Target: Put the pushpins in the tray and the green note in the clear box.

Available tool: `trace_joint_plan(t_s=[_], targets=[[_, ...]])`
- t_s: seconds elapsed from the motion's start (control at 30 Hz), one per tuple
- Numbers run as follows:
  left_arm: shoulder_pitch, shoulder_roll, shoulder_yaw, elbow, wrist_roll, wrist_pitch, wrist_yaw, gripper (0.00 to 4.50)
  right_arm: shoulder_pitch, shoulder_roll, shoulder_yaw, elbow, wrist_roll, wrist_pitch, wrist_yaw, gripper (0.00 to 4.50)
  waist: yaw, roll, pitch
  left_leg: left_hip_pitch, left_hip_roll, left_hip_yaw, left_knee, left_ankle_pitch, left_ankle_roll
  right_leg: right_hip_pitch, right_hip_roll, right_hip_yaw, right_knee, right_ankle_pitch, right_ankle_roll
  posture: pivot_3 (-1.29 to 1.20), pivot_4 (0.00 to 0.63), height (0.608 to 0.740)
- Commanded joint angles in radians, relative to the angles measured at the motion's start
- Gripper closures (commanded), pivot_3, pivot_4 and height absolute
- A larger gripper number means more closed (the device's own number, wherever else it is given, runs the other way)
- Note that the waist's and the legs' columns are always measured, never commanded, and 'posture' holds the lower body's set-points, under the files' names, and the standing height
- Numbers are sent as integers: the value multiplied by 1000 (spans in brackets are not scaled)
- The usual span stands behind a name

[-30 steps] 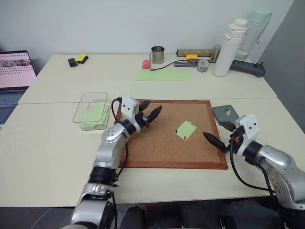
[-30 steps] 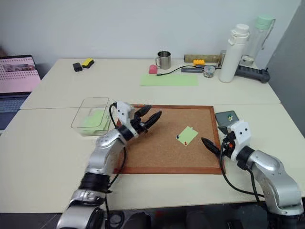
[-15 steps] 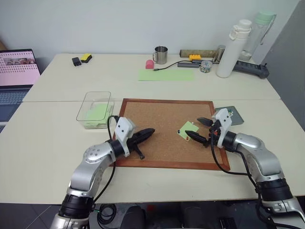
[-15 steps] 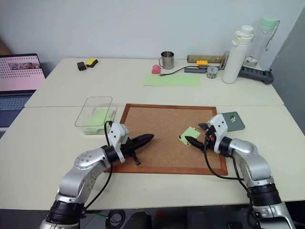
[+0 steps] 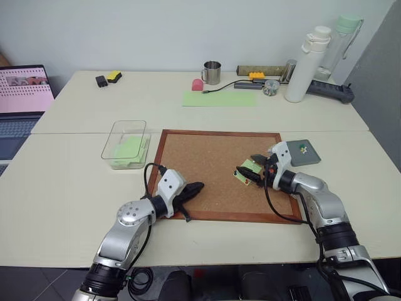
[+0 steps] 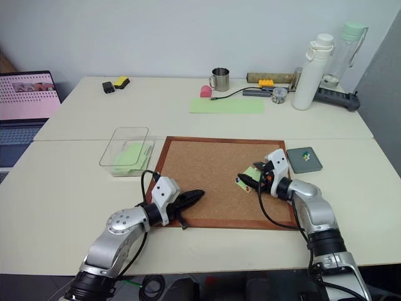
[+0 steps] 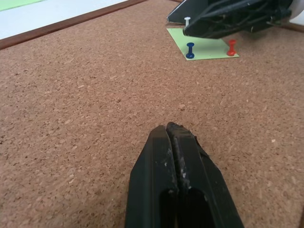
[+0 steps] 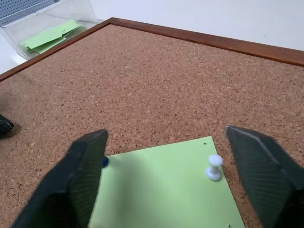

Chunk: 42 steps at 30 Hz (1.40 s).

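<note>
Right gripper (image 5: 249, 168) hovered over the green note (image 5: 250, 170) on the cork board (image 5: 213, 163), its two black fingers spread apart with nothing between them. In the left eye view, the left gripper (image 5: 195, 187) lay low over the board's near left part, fingers pressed together and empty. One grey tray (image 5: 301, 152) sat just beside the board's right edge, small pins inside it, too small to count. One clear box (image 5: 125, 143) stood just left of the board with green paper in it. One long pale-green sheet (image 5: 219, 98), one metal mug (image 5: 208, 72) and one white bottle (image 5: 304, 64) stood on the far table.

From the left wrist, the left gripper (image 7: 174, 135) showed two fingers closed flat against each other above bare cork. Beyond them the note (image 7: 209, 47) carried three pins: one blue pushpin (image 7: 190, 49), one red pushpin (image 7: 231, 47) and one white pin (image 7: 187, 20) partly under the dark body of the right gripper (image 7: 228, 19).

From the right wrist, the right gripper (image 8: 175, 166) straddled the note (image 8: 161, 190), one finger on each side and apart from it. One white pin (image 8: 214, 166) stood upright in the paper, and a blue pin head (image 8: 105, 162) peeked out beside one finger. The clear box (image 8: 52, 28) showed at the board's far corner.
</note>
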Motion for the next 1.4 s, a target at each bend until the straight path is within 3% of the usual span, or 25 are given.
trace_joint_plan(t_s=[0.03,0.53,0.93,1.4], targets=[[1,-5,-13,6,14,2,8,4500,-21,-9,-29,7,-15,-37,-9,1504,0,0,0,0,0,0,0,0,0,0,0,0,0,0,0,0,150,740],[-2,-18,-12,29,25,-5,30,4500,4,-1,-35,-2,-55,-174,-12,4417,0,1,0,0,0,0,0,0,0,0,0,0,0,0,0,0,150,740],[1,-19,3,39,28,0,50,4500,66,-5,-114,-257,113,-2,-14,4417,-3,4,0,0,0,0,0,0,0,0,0,0,0,0,0,0,150,740],[18,-6,-4,20,26,17,38,4500,75,-52,-266,-243,132,46,-162,4417,-3,4,0,0,0,0,-1,0,0,0,0,0,-1,0,0,0,150,740]])
